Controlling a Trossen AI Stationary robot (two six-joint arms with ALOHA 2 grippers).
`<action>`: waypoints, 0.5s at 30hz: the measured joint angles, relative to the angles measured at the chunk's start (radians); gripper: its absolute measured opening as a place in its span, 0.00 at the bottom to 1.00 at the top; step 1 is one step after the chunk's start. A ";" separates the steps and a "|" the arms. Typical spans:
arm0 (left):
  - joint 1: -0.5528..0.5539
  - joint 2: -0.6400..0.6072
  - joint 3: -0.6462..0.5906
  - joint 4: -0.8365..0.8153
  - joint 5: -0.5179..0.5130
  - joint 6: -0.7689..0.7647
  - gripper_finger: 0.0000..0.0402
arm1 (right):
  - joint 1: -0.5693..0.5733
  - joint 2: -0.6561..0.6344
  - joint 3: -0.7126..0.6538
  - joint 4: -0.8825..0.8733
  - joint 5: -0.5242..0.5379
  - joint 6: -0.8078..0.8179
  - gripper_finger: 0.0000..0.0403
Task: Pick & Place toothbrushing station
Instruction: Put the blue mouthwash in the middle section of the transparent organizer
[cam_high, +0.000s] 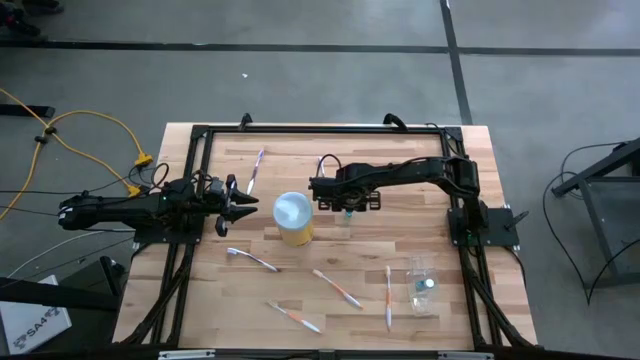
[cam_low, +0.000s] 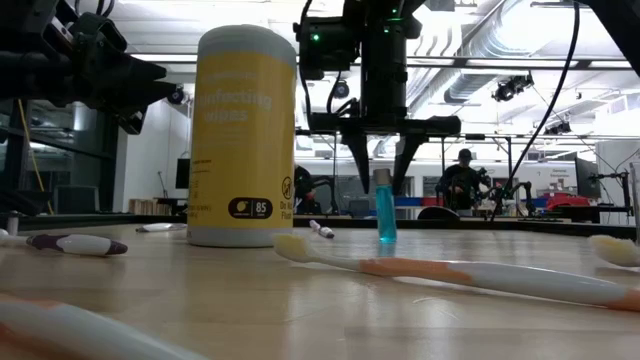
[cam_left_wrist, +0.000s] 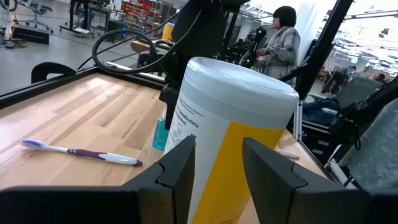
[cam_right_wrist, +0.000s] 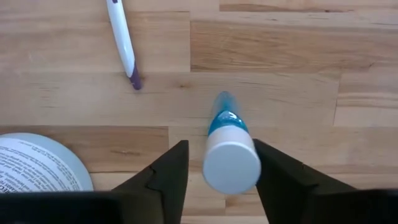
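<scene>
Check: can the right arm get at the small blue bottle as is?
Probably yes. The right tool hangs open directly over the upright bottle, one finger on either side, nothing between; the wipes tub stands off to one side.

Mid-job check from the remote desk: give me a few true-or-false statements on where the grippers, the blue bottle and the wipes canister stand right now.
1. The right gripper is open, straddling the upright blue bottle. True.
2. The wipes canister lies on its side. False: it stands upright.
3. The left gripper holds a toothbrush. False: it is open and empty, facing the canister.
4. The clear holder cup sits near the table's right front, away from both grippers. True.
5. Every toothbrush stands in the cup. False: they lie scattered on the table.
</scene>
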 joint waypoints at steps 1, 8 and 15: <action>0.000 0.000 0.000 0.000 0.000 0.000 0.32 | 0.000 0.000 0.000 0.000 0.000 -0.001 0.37; 0.000 0.000 0.000 0.000 0.000 0.000 0.32 | 0.000 0.000 0.000 0.004 0.004 -0.004 0.29; 0.000 0.000 0.000 0.000 0.000 0.000 0.32 | 0.000 0.000 0.000 0.005 0.009 -0.011 0.28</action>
